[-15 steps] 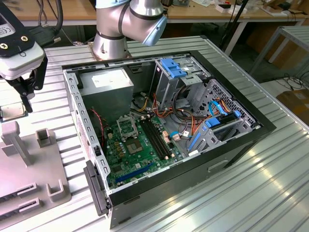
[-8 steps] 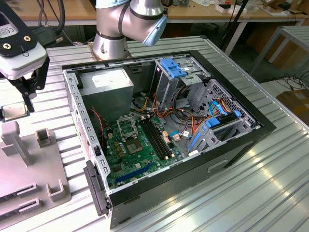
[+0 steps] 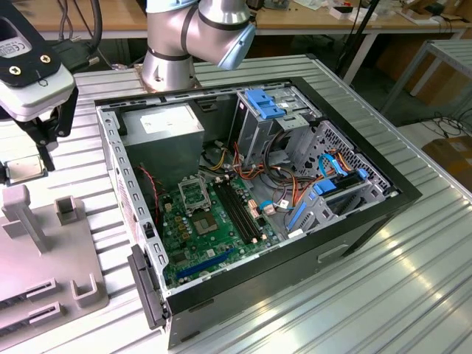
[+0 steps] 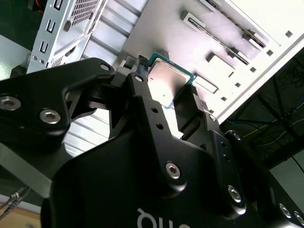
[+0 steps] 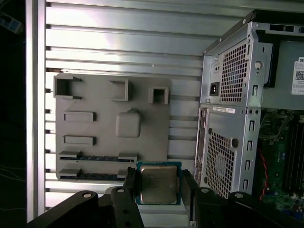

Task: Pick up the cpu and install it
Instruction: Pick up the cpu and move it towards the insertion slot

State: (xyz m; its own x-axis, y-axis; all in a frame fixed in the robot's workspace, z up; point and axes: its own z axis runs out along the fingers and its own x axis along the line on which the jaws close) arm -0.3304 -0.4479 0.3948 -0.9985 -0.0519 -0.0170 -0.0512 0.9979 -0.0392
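The cpu point(image 5: 157, 185), pale metal face showing inside a thin green border, sits between the two black jaws, which are closed on its opposite edges; the second wrist view shows the same grip, with the chip point(image 4: 168, 81) pinched flat at the fingertips. In the exterior view it point(image 3: 22, 169) hangs under the wrist at the exterior view's left, apparently clear of the surface below and just beside the grey fixture plate point(image 3: 44, 258). In the first wrist view the chip lies over that plate's edge point(image 5: 104, 137), near the outer wall of the open computer case point(image 5: 232, 142). Plate and case both rest on the slatted metal tabletop point(image 3: 369, 295). Inside the case, the socket point(image 3: 193, 196) with its silver frame sits on the green motherboard point(image 3: 214, 225), well apart from the chip, with the case wall between them. The arm point(image 3: 199, 29) rises behind the case. By this showing, the pick-up looks done. The install is not: the chip has not reached the socket, and nothing seems to sit in it yet.
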